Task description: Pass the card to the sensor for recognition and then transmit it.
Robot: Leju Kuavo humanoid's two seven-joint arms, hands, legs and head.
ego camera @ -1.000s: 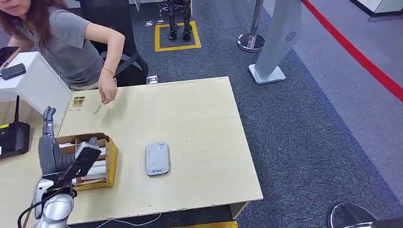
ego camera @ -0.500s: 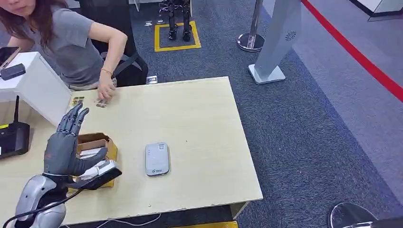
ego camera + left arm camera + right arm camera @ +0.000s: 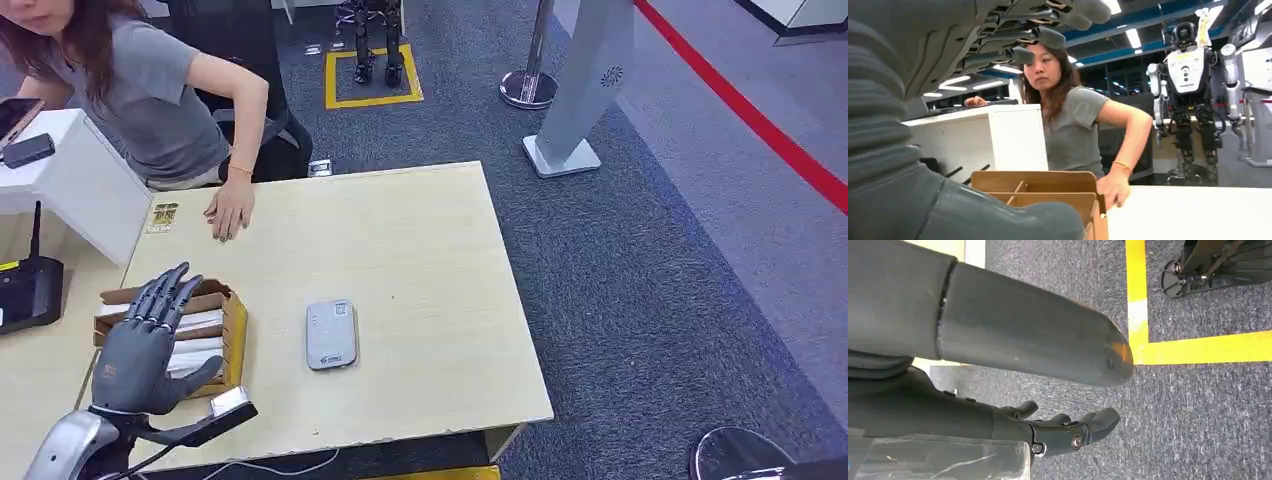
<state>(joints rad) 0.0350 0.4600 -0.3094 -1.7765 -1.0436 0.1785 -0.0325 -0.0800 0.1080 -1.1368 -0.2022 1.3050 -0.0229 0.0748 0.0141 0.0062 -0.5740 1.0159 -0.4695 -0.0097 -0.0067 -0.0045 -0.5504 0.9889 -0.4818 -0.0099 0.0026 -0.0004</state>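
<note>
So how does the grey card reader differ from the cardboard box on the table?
The card reader is a flat, closed grey slab with rounded corners; the cardboard box is brown, taller and open-topped, with pale things inside. The left hand hovers open over the box, while the reader lies untouched. Both rest on the wooden table.

The setting was an indoor robotics test or demonstration hall. Beyond the left hand point(image 3: 140, 345), a light wooden table point(image 3: 420, 300) stood on grey carpet point(image 3: 640, 280) marked with a yellow floor square point(image 3: 372, 97), with a red barrier belt strung above it. Farther off stood a stanchion point(image 3: 532, 75), and a humanoid robot point(image 3: 1190, 85) under ceiling strip lights point(image 3: 1135, 37).
</note>
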